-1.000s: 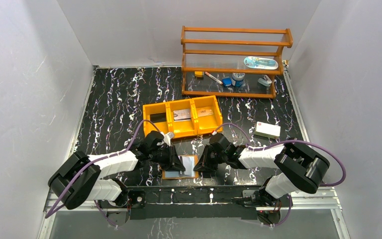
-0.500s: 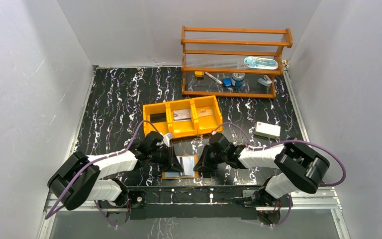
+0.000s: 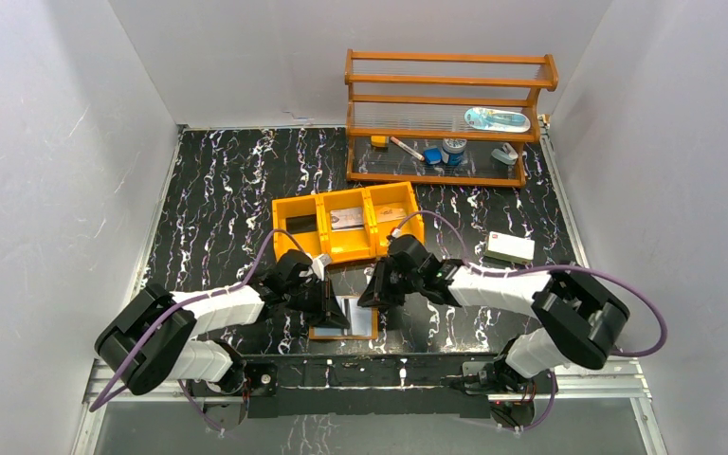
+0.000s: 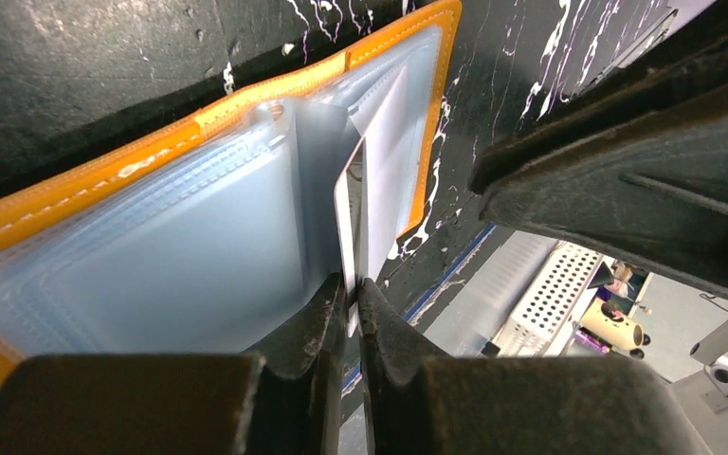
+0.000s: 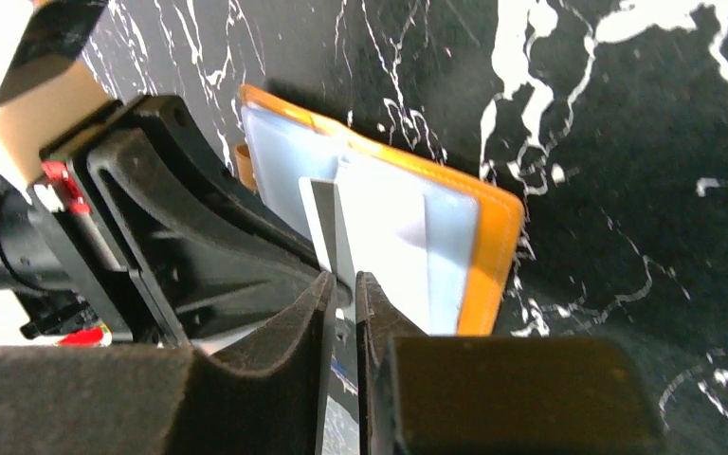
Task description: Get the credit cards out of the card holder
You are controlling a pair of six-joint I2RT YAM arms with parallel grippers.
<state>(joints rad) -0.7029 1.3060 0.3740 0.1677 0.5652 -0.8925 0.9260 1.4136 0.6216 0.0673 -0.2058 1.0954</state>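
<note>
Presently, black marbled table [image 3: 218, 209], orange tray [image 3: 349, 252], card holder [image 3: 358, 320] lying open near the front edge between both arms, left gripper [image 4: 353, 289] pinching a credit card [image 4: 346, 209] at its pockets, right gripper [image 5: 343, 282] nearly shut above the card holder, empty.

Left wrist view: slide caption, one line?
Left gripper pinches a credit card standing on edge over the open card holder.

Top view was bright, even, sharp. Wrist views had soft near fingers [image 4: 303, 365]; right one's top-left corner blew out.
</note>
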